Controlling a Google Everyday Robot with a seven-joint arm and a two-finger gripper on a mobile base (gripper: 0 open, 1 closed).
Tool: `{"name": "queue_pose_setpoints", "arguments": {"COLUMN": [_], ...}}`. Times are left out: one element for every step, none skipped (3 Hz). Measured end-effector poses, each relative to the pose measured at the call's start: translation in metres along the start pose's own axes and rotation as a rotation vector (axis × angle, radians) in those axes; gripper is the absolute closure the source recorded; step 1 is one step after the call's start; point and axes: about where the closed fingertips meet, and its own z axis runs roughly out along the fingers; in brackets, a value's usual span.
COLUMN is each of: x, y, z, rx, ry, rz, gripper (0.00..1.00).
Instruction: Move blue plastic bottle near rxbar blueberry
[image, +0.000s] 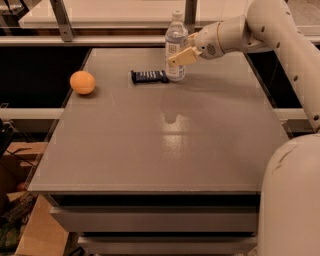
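The blue plastic bottle (174, 42) stands upright on the grey table (165, 135) at the far middle; it is clear, with a white cap and a white-blue label. The rxbar blueberry (149, 76), a flat dark navy bar, lies just left of the bottle's base, almost touching it. My gripper (179, 57) reaches in from the right and sits against the bottle's right side, around the middle of its height. The white arm hides part of the bottle's right edge.
A round orange (82, 82) lies on the table's left side, well left of the bar. A raised shelf with metal posts (62, 20) runs behind the table. My white base (292, 200) fills the lower right corner. Boxes and clutter (20, 215) sit on the floor at the lower left.
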Motion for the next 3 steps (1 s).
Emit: {"name": "queue_pose_setpoints", "arguments": {"x": [0.0015,0.0026,0.0020], "y": [-0.0016,-0.0031,-0.0047], "z": [-0.0004,-0.0007,-0.0014], "rx": [-0.005,-0.012,-0.032], "ry": [-0.002,-0.008,-0.029], "rz": [0.005,0.010,0.017], "gripper": [0.35,0.12,0.00]}}
